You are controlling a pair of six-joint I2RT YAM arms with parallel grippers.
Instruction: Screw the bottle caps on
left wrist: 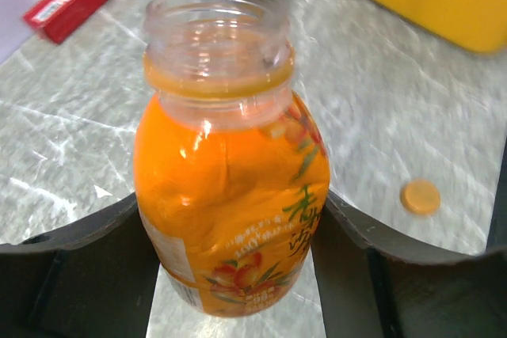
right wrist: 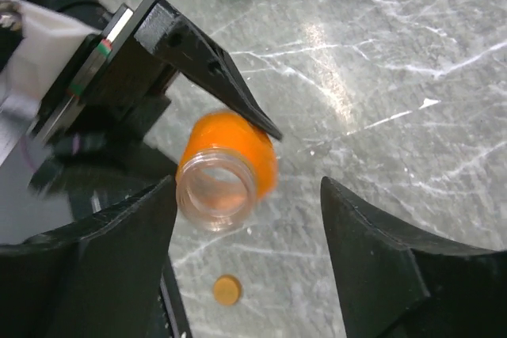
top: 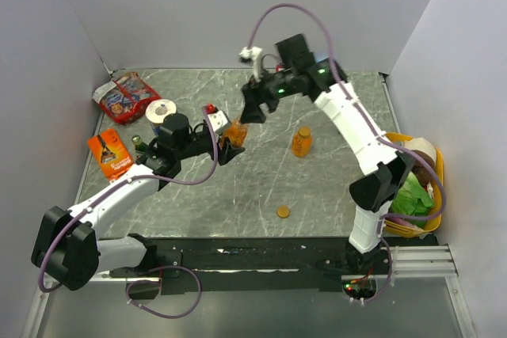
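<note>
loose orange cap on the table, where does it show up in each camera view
Top external: the loose cap lies at lower centre, below and right of the open bottle.
Left wrist: the cap is right of middle, beside the bottle's right side.
Right wrist: the cap is near the bottom edge, left of centre, just under the bottle's mouth.
Shared landmark: the open bottle, uncapped, in all three views.

Soft, even overhead light is filling the scene, leaving only faint shadows on the marble table (top: 261,187). Glare is streaking that surface and glinting off the uncapped bottle (left wrist: 230,180). The left wrist view's background is blurring, softening the distant cap (left wrist: 420,196).
</note>
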